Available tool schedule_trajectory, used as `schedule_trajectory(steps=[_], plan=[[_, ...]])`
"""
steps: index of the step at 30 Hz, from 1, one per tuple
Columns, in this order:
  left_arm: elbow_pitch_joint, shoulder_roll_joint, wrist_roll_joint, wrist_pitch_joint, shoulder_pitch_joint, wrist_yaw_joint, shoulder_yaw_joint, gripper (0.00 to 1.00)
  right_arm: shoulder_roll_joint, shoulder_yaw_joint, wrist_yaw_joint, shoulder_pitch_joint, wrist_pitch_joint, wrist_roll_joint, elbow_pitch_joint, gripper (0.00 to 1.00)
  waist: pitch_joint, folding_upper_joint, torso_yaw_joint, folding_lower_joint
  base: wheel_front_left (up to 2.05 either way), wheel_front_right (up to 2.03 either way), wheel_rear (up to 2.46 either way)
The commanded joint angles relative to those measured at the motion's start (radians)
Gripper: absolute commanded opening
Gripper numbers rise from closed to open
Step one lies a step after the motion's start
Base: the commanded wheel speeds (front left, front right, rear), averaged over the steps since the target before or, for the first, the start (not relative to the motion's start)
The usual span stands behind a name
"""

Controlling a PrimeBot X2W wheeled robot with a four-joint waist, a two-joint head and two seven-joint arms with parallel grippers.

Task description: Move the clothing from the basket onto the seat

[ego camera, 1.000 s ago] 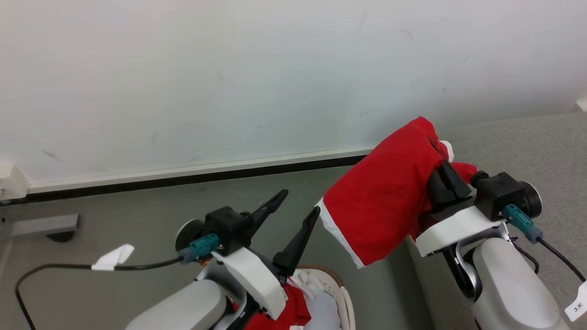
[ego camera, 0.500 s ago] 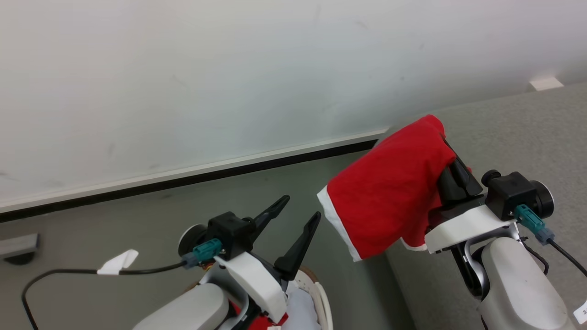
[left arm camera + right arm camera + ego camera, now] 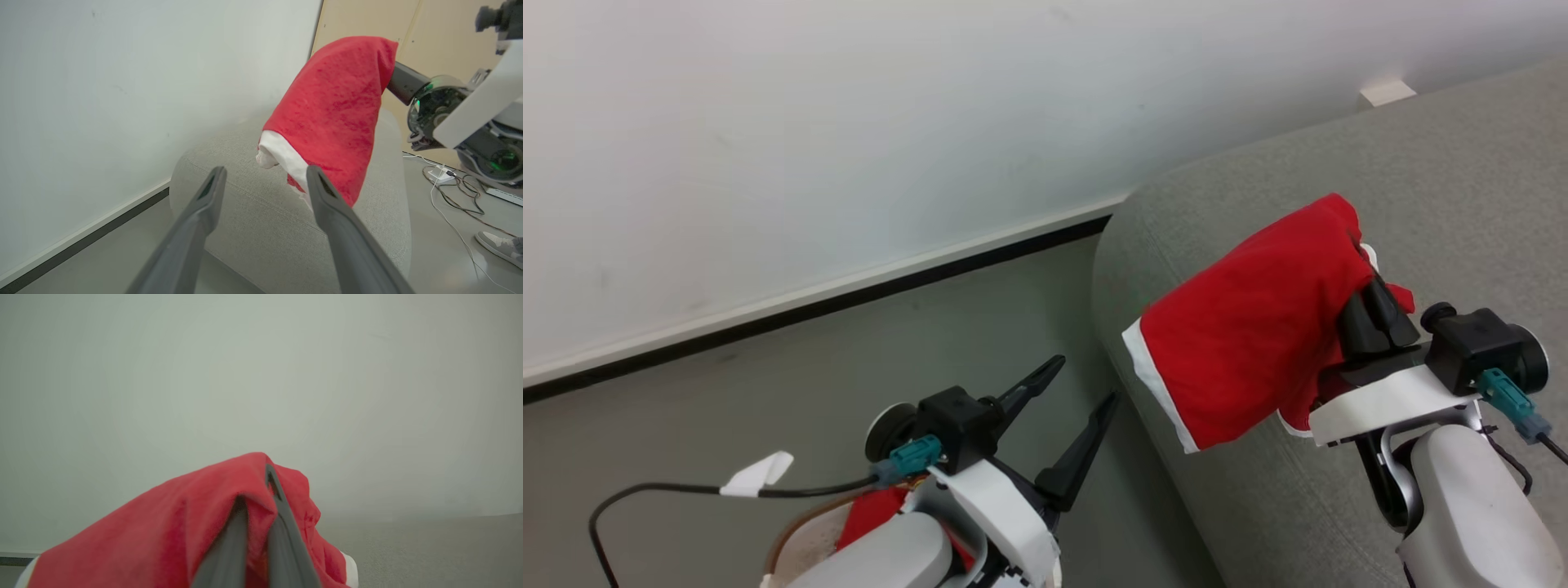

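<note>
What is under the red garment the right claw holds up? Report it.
The rounded end of the grey sofa lies below the hanging red garment. The cloth drapes over the right claw, covering part of its shut fingers.

Claws (image 3: 1085, 379) (image 3: 261, 482), garments (image 3: 1250, 327) (image 3: 870, 510): two each; sofa (image 3: 1462, 180), basket (image 3: 788, 535): one

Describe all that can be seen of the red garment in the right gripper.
The red garment is soft, bright red cloth, slightly crumpled, with a white band along its lower hem. It drapes like a hood over the right gripper, whose shut fingers pinch a fold near its top. It hangs in the air above the rounded end of the grey seat; whether the hem touches the cushion cannot be told.
</note>
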Motion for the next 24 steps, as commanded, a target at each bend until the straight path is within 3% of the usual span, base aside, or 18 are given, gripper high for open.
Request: schedule_trajectory(steps=[1,6,14,24], plan=[[0.000,0.001,0.016,-0.002,0.004,-0.004,0.001,1.00,-0.005,-0.009,-0.002,0.007,0.000,0.008,-0.011,0.00,0.023,-0.0001,-0.018,0.0000,0.00,0.00,0.00],[-0.009,0.000,0.038,0.003,-0.033,-0.010,-0.010,1.00,-0.009,-0.040,-0.002,0.007,0.000,0.012,-0.034,0.00,0.080,-0.0001,-0.013,0.0000,0.00,0.00,0.00],[-0.034,0.009,0.115,0.039,-0.156,-0.046,-0.044,1.00,-0.063,-0.138,-0.002,-0.119,0.002,0.014,-0.031,0.00,0.262,-0.0001,0.066,0.0000,0.00,0.00,0.00],[-0.082,0.003,0.195,0.062,-0.337,-0.097,-0.048,1.00,-0.240,-0.324,-0.002,-0.473,0.100,-0.060,0.073,0.00,0.538,-0.0001,0.211,0.0000,0.00,0.00,0.00]])
